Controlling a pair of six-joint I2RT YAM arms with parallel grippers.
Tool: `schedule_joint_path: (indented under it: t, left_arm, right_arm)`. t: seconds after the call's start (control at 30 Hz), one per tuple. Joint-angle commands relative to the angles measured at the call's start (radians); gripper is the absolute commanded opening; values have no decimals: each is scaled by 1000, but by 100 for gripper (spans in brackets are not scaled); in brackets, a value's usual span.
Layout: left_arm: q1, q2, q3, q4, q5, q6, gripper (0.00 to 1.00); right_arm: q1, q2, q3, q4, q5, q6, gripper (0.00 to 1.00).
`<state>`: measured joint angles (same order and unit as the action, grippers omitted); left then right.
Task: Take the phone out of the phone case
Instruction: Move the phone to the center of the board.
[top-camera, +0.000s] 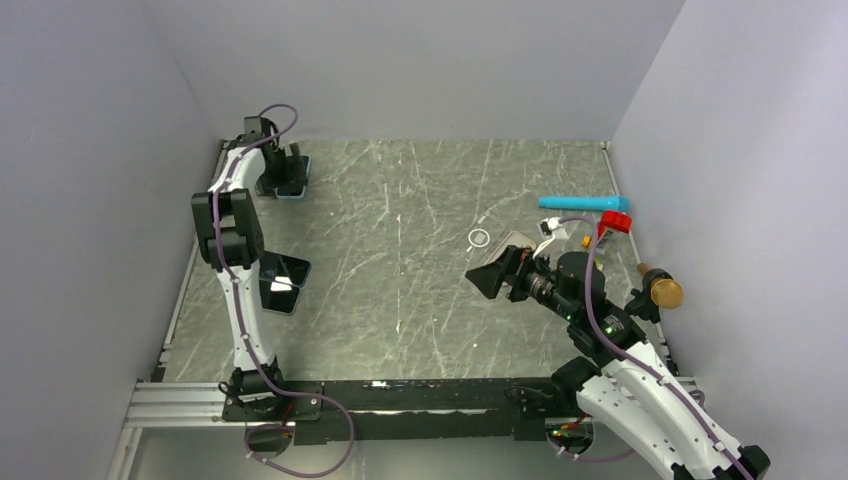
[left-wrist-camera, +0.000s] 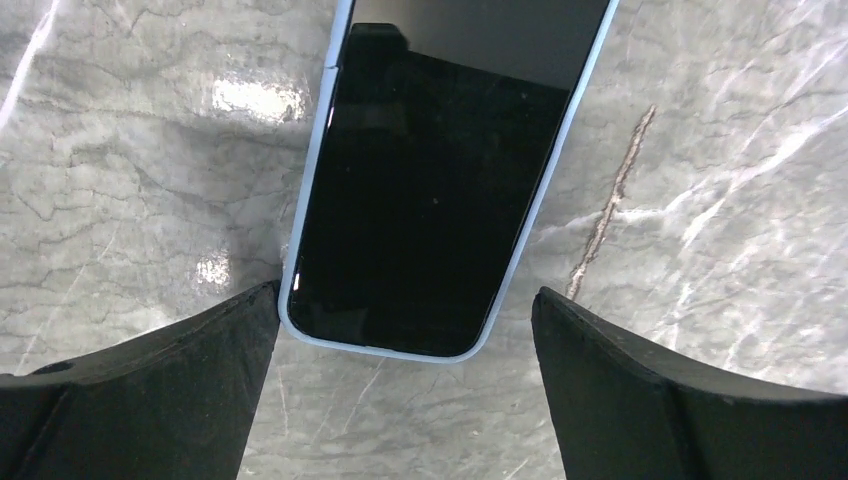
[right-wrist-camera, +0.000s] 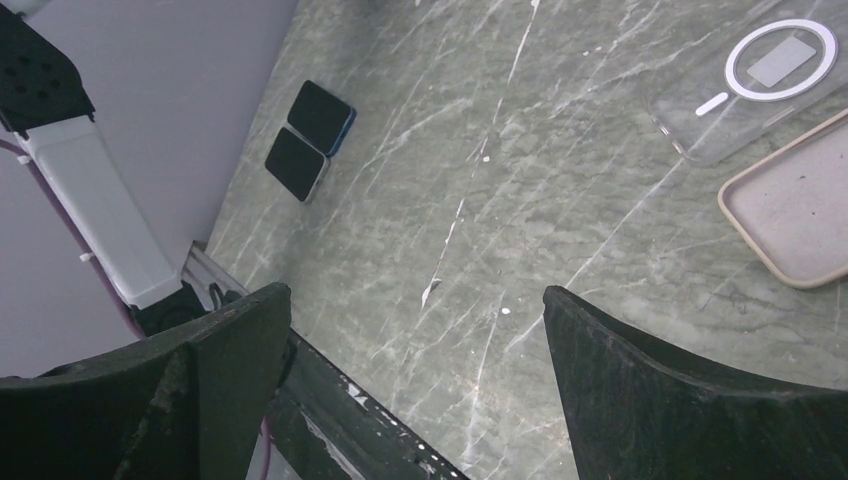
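A black-screened phone in a light blue case (left-wrist-camera: 430, 190) lies screen up on the marble table at the far left corner (top-camera: 299, 186). My left gripper (left-wrist-camera: 405, 300) is open over its near end, one finger on each side. The left finger (left-wrist-camera: 200, 370) touches the case's corner; the right finger (left-wrist-camera: 640, 390) stands apart from it. In the top view the left gripper (top-camera: 283, 175) covers most of this phone. My right gripper (top-camera: 492, 274) is open and empty above the table at the right, and also shows in its wrist view (right-wrist-camera: 415, 330).
Two more dark phones (top-camera: 283, 283) lie side by side by the left arm, also in the right wrist view (right-wrist-camera: 310, 140). A clear case with a ring (right-wrist-camera: 750, 85) and a beige case (right-wrist-camera: 800, 210) lie near the right gripper. A blue tube (top-camera: 580, 203), a red object (top-camera: 615, 222) and a gold object (top-camera: 663, 291) sit by the right wall.
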<state>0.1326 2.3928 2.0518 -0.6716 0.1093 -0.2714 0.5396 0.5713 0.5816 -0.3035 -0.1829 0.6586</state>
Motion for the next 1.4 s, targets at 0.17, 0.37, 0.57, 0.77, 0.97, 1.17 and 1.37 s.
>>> schedule_joint_path:
  t: [0.17, 0.37, 0.57, 0.77, 0.97, 1.17, 1.37]
  left_arm:
    - [-57, 66, 67, -106, -175, 181, 99]
    - [-61, 75, 72, -102, -112, 219, 74]
    - [-121, -54, -99, -81, -62, 200, 53]
    - [-226, -323, -474, -27, -209, 135, 44]
    - [-324, -507, -722, -12, -9, -10, 35]
    - [-512, -604, -849, -28, -43, -142, 60]
    - [-537, -505, -752, -46, -78, -132, 98]
  right_arm:
    - [5, 17, 1, 22, 16, 5, 100]
    - [4, 30, 0, 27, 21, 4, 100]
    - [5, 17, -17, 64, 10, 20, 100]
    - [7, 17, -53, 135, -32, 60, 100]
    - [12, -5, -59, 134, -43, 69, 100]
    - [19, -56, -52, 93, -19, 63, 100]
    - [23, -92, -56, 61, 0, 64, 100]
